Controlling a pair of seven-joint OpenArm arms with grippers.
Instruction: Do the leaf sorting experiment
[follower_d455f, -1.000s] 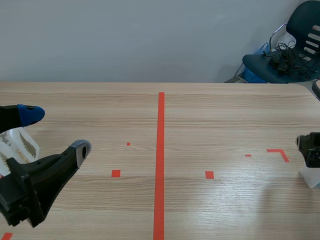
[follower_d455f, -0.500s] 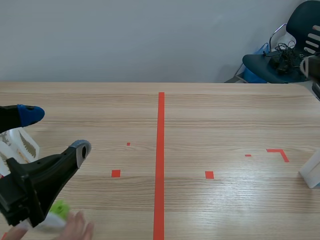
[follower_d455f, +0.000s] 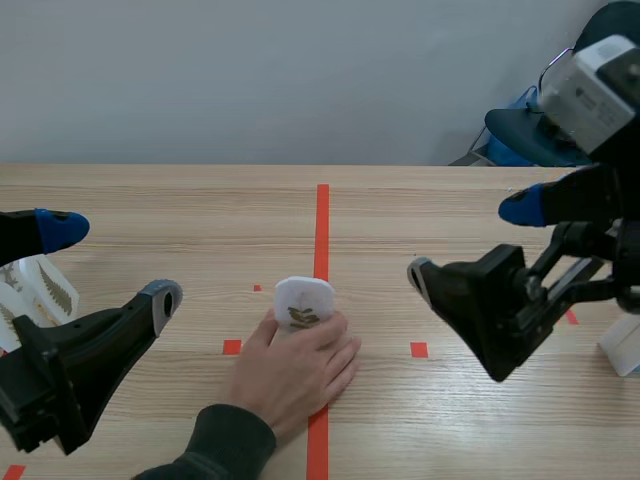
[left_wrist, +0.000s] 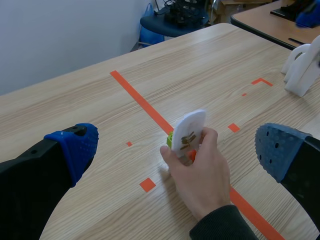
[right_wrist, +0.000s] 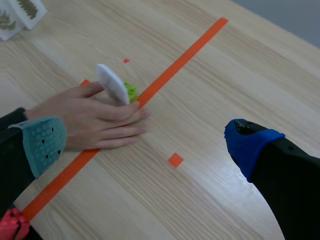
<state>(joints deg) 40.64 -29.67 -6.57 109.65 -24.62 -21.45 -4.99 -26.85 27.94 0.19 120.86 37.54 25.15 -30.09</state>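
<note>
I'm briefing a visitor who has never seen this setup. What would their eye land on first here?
A person's hand in a dark sleeve rests at the middle of the light wooden table, holding a white rounded card printed with a brown leaf upright on its green base by the orange-red tape line. Flanking it, the big black left end effector and right end effector hang open and empty.
</note>
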